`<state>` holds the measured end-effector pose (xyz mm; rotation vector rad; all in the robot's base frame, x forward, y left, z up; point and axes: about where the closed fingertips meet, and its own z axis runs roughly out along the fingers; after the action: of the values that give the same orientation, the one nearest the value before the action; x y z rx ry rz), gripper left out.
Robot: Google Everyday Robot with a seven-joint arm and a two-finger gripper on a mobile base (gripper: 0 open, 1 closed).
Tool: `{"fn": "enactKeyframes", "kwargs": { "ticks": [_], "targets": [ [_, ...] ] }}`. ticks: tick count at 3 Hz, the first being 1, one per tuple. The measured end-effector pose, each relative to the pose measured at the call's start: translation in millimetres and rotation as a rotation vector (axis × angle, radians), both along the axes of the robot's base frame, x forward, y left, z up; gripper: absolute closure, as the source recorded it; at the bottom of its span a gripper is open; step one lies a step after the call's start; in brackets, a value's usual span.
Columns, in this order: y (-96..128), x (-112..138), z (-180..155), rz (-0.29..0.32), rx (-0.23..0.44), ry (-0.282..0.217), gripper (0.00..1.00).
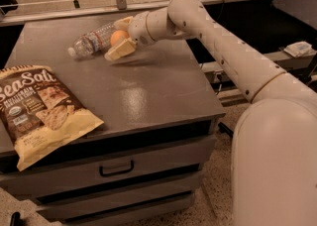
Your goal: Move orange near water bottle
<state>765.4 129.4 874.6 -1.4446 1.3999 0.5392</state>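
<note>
The orange rests on the grey table top near its far edge, right beside the water bottle. The bottle lies on its side with its white cap pointing left. My gripper reaches in from the right and sits around the orange. Its fingers are spread, one behind the orange and one in front of it, with a gap on either side of the fruit. The gripper is open.
A large Sea Salt chips bag lies on the table's front left corner. The table is a cabinet with drawers below. A rail runs behind the table. My arm spans the right side.
</note>
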Motion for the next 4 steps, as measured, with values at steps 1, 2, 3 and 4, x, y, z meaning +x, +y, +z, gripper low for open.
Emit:
{"fn": "enactKeyframes", "kwargs": {
  "ticks": [1,2,3,4],
  "targets": [
    [1,1,2,0.004,0.004,-0.007,0.00],
    [-1,2,10,0.006,0.014,-0.029,0.00],
    [-1,3,13,0.006,0.017,-0.036,0.00],
    [-11,6,30,0.013,0.018,-0.076,0.00]
  ]
}}
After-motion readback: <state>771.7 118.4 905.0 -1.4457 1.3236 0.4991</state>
